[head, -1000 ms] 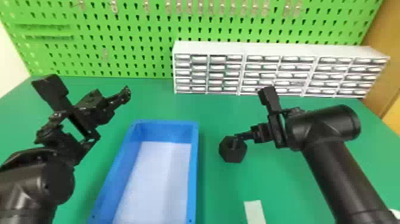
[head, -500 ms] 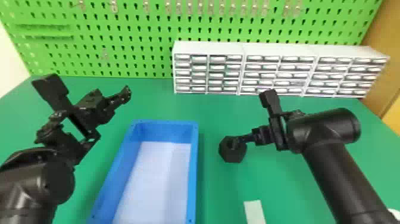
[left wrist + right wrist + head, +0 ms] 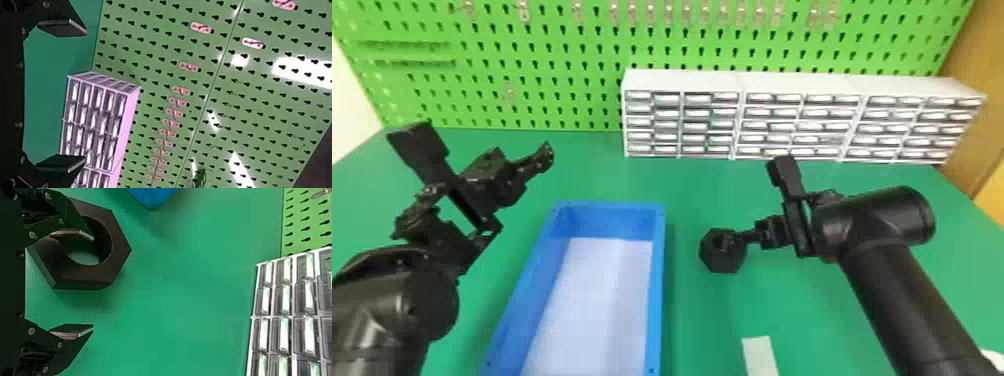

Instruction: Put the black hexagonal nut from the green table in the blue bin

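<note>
Flat green worktop (image 3: 587,172), black hexagonal nut (image 3: 723,262) parked well in from its back edge. Black two-fingered right tool (image 3: 93,282) is spread wide; grasp's being lined up, imo, so one nut wall should be pinched next.

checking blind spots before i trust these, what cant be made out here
- Part of the black hexagonal nut: right wrist view, behind one finger of the right gripper
- Whether that finger touches the wall of the nut's hole: right wrist view, the finger covers the spot
- Near end of the blue bin: head view, cut off by the bottom edge
- Near end of the pale strip: head view, same edge
- Drawer contents: head view, too small
</note>
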